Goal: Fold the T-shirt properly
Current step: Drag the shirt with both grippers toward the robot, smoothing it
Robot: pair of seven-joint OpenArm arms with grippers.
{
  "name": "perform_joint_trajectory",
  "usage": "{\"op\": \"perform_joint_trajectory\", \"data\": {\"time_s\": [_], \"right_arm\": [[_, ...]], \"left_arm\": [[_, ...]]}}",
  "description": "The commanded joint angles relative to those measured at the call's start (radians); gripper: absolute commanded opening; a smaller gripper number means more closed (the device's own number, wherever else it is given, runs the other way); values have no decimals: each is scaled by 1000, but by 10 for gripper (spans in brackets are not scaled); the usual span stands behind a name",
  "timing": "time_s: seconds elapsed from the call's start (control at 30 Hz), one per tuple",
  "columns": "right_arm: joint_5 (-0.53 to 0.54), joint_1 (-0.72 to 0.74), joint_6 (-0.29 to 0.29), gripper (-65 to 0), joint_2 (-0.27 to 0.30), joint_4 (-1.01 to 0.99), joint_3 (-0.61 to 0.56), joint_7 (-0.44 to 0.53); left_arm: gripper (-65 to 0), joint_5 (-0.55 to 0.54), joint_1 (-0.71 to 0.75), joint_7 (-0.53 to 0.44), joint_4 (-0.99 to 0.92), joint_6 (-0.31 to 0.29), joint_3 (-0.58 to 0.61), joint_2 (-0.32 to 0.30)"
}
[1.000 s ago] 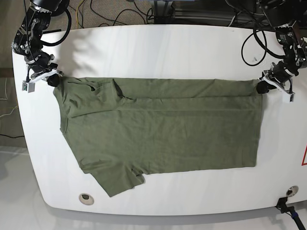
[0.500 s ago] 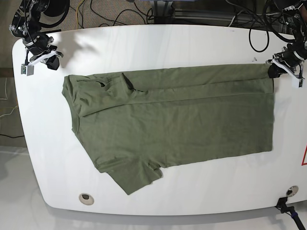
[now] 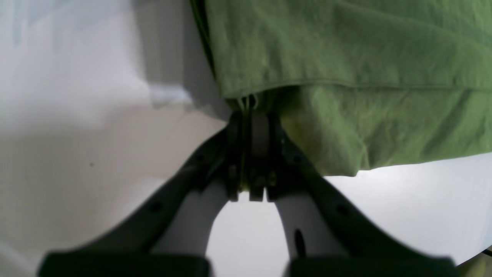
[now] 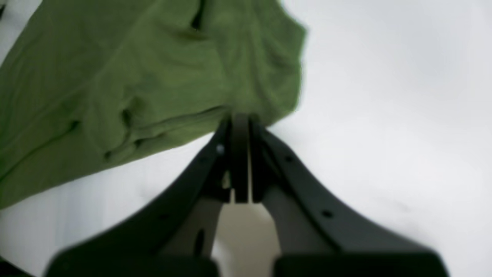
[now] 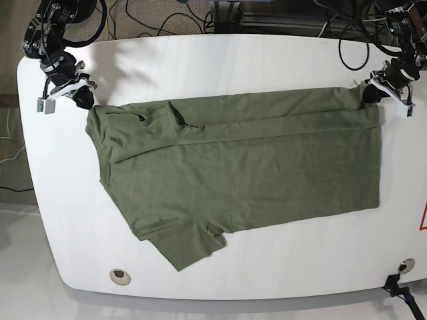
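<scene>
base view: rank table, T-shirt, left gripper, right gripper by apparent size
1. table
2. T-shirt
3. left gripper and right gripper: look about alike, both shut, only the left on a T-shirt corner; no ranking.

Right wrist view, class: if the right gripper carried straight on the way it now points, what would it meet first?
The T-shirt. The right gripper has its jaws shut with the olive fabric lying just beyond their tips, so it would push straight into the cloth; they do not pinch it.

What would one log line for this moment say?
left gripper: shut on T-shirt hem corner | right gripper: shut and empty near shoulder corner | T-shirt: partly folded
</scene>
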Motion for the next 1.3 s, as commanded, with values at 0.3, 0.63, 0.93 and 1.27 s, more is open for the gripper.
{"op": "perform_joint_trajectory", "data": {"time_s": [0.3, 0.63, 0.93, 1.27], "right_arm": [[7, -2, 9, -642, 16, 17, 8, 20], [13, 4, 9, -641, 7, 17, 8, 20], [13, 6, 18, -273, -50, 18, 14, 30], [14, 73, 18, -265, -53, -58, 25, 41]], "left_arm": [[-630, 54, -6, -10, 16, -4, -52, -29], [-630, 77, -8, -10, 16, -7, -55, -27], [-630, 77, -8, -8, 16, -7, -52, -27], [-630, 77, -8, -8, 16, -7, -50, -24]]}}
